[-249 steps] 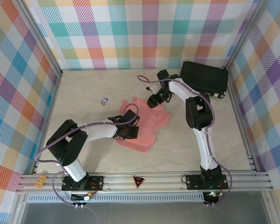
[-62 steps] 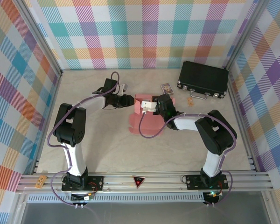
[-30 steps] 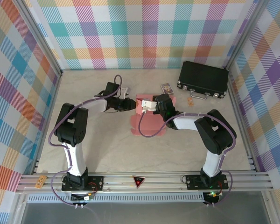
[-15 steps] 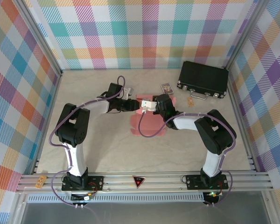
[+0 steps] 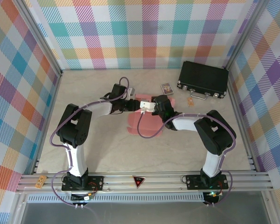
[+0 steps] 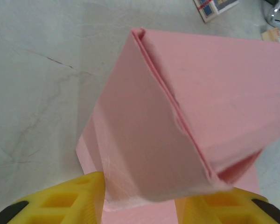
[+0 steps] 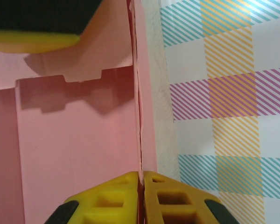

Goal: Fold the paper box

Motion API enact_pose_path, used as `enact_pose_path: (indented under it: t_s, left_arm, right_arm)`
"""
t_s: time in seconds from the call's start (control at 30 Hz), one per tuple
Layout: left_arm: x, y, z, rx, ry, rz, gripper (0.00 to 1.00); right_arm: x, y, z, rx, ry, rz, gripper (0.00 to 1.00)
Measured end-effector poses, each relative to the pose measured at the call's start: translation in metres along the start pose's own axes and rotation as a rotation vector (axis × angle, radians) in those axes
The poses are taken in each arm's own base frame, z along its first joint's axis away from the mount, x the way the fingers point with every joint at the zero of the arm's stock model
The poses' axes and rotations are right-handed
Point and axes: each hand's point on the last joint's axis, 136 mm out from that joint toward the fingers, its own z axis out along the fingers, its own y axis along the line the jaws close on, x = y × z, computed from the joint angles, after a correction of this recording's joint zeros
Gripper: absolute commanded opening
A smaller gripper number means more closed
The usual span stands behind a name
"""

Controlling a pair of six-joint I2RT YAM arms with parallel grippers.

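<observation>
Top external view shows one paper box (image 5: 149, 123), salmon-pink, lying near the middle of the table (image 5: 93, 144), and two arms that meet just above it in the frame. The left gripper (image 5: 132, 103) comes from the left and the right gripper (image 5: 147, 105) from the right, both at the upper edge of the box.

At the upper right of the frame stands one black case (image 5: 203, 78). To its left lies one small printed card (image 5: 166, 87), and below the case lies one tiny tan piece (image 5: 191, 101) (too small to tell what it is).

From the left wrist camera, the box is partly raised, with one folded panel standing as a sharp ridge. Two yellow fingers (image 6: 60, 200) stand apart at the bottom of the frame, with the lower edge of the box between them; whether they press on it cannot be told.

From the right wrist camera, two yellow fingers (image 7: 116, 196) are closed together on one thin upright wall of the box.
</observation>
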Motion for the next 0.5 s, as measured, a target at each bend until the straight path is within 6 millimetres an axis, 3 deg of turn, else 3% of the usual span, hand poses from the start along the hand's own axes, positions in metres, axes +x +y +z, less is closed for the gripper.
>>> enact_pose_path:
  t_s: [0.2, 0.5]
  left_arm:
    - [0.006, 0.011, 0.001, -0.067, -0.020, 0.008, 0.39]
    - [-0.001, 0.019, 0.000, -0.115, -0.057, 0.012, 0.32]
  right_arm:
    - [-0.010, 0.004, -0.005, -0.008, -0.021, -0.003, 0.12]
    - [-0.018, 0.008, -0.007, -0.012, -0.027, 0.008, 0.12]
